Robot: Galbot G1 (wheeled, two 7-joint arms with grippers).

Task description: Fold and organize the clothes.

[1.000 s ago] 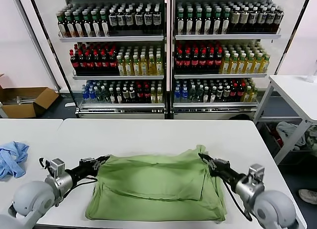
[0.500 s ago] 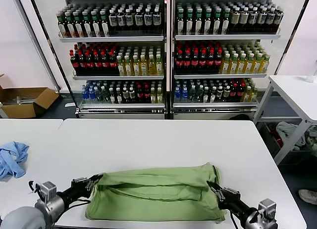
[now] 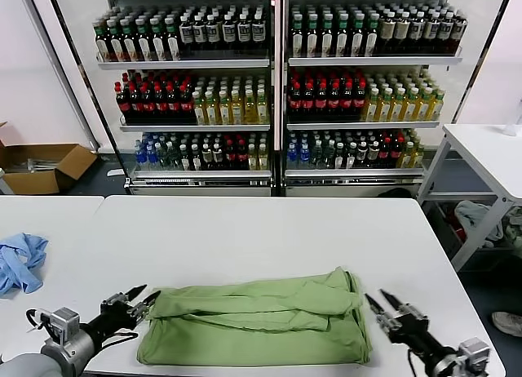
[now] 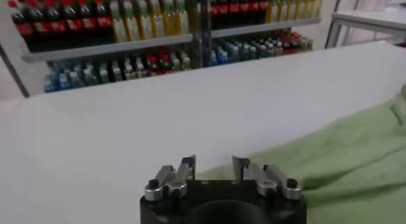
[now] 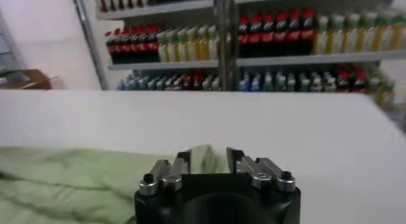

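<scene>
The light green shirt lies folded into a wide band near the table's front edge. Its collar, buttons and print are hidden. My left gripper is open and empty, just off the shirt's left end. My right gripper is open and empty, just off the shirt's right end. In the left wrist view the open gripper has the shirt just ahead and to one side. In the right wrist view the open gripper has the shirt's end in front of it.
A light blue cloth lies on the left table. The white table stretches back toward a drinks cooler full of bottles. A second white table stands at the right, a cardboard box at the far left.
Both grippers carried the shirt's far edge toward the front, folding it over, then let go and drew back off the cloth. The shirt now lies as a narrower band.
</scene>
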